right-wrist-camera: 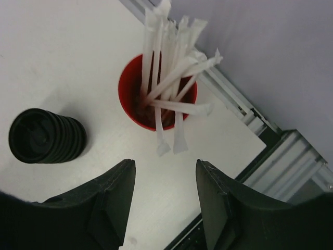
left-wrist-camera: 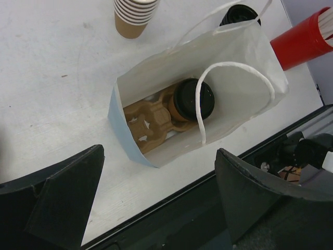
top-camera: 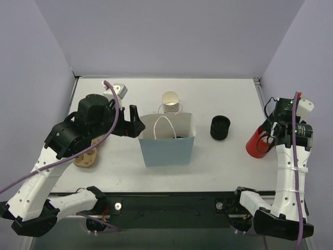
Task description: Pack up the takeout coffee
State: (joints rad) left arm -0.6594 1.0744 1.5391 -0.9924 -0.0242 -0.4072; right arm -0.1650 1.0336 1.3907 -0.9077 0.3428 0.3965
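The packing looked largely done. The coffee (left-wrist-camera: pixel 193 100), lid on, stood inside the bag (left-wrist-camera: pixel 244 62), seated in one pocket of a cardboard carrier (left-wrist-camera: pixel 148 122) that lay along the bag's floor; the carrier's other pocket, the one closer to the left gripper (left-wrist-camera: pixel 159 151), was empty. That gripper hung above the bag's near corner with its jaws spread wide and nothing between them, so the coffee sat just ahead of it and below, free of any grip. Beyond the bag from it stood the cup stack (left-wrist-camera: pixel 134 15), apart from the bag. The right gripper (right-wrist-camera: pixel 165 164) was well off to the side, its jaws parted and empty, with the red cup (right-wrist-camera: pixel 127 104) of wrapped straws (right-wrist-camera: pixel 166 67) directly ahead of and beneath its fingertips and the lid stack (right-wrist-camera: pixel 47 135) lying off to its left. Judging from that pose, what was left might have been a straw for the bag, though the task sentence asks for none; otherwise only pulling both arms clear seemed to remain. The bag stood upright and open, handles up.
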